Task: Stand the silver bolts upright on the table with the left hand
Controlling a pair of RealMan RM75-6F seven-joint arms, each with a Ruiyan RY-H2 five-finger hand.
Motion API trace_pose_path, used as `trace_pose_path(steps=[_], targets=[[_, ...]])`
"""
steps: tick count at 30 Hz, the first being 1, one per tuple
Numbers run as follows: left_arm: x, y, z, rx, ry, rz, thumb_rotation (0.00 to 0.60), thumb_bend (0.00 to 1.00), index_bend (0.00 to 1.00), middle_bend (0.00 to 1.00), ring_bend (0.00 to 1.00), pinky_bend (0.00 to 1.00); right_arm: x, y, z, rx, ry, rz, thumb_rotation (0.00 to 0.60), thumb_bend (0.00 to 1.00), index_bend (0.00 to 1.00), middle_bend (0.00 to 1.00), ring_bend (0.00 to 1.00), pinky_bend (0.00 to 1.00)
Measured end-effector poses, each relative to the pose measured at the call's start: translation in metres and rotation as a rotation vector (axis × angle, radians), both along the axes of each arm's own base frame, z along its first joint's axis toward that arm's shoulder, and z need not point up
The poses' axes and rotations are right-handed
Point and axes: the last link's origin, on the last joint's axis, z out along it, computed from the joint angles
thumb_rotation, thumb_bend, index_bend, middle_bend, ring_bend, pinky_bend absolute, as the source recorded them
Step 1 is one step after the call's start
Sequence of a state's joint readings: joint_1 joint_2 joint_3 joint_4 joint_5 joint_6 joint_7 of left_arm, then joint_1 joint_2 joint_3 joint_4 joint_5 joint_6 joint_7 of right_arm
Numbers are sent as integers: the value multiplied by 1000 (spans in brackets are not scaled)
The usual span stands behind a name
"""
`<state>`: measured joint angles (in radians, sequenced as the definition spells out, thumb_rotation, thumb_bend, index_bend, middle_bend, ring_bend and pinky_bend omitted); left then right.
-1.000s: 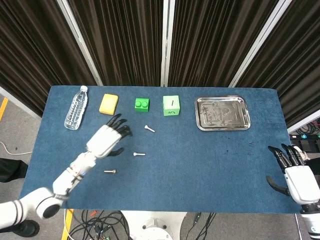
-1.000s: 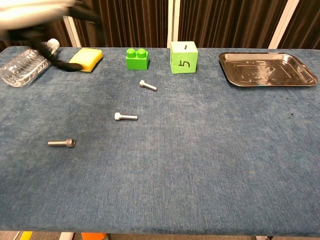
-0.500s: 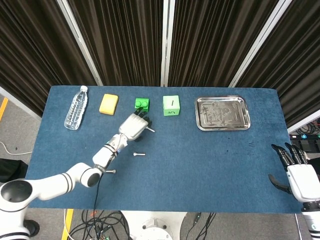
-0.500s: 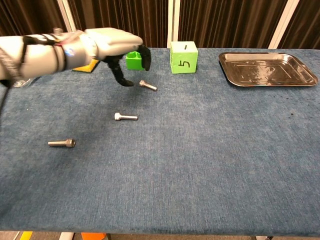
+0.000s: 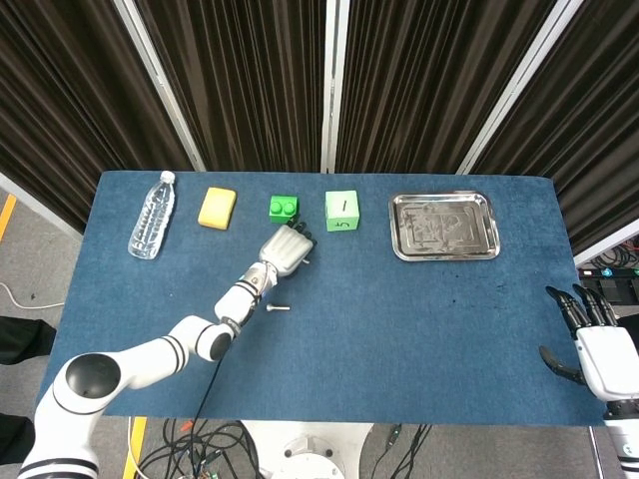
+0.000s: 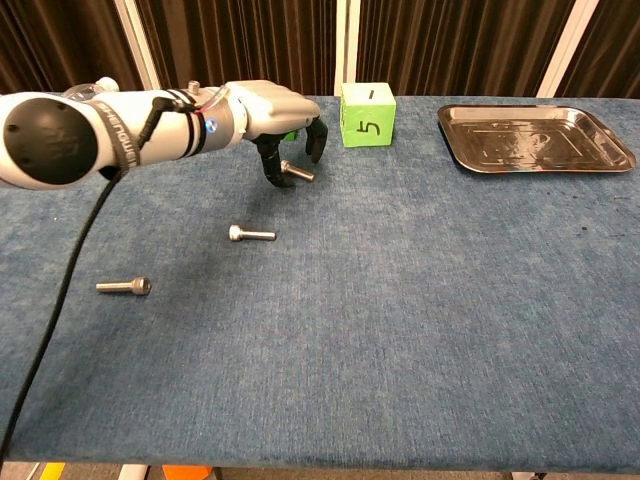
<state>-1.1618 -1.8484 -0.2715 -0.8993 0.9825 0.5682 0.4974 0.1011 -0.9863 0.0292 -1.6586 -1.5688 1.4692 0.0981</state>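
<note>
Blue table (image 6: 420,330), bolts (image 6: 250,234) flat, lengthwise sideways.

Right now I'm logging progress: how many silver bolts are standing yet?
None. The left hand hovers, fingers curled, over the far bolt, which lies flat, not visibly gripped. The middle bolt and near bolt also lie flat, so all three remain.

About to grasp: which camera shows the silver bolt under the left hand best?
Chest view: the silver bolt lies visible between the left hand's dark fingers. In the head view the hand covers it.
</note>
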Motion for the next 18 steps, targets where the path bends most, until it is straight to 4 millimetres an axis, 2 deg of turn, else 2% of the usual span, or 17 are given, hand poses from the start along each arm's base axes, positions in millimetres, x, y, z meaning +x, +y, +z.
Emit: trace_pose_path(steps=[10,18], targets=[[6,2,-10,2,16,16,600,307,464,250,123,54,-2,2,1,-6,-2,-8,600,200,78,155,0,25],[6,3,-13,13,4,24,600,308,468,249,123,53,-2,3,3,-8,0,-10,600,200,78,156,0,25]])
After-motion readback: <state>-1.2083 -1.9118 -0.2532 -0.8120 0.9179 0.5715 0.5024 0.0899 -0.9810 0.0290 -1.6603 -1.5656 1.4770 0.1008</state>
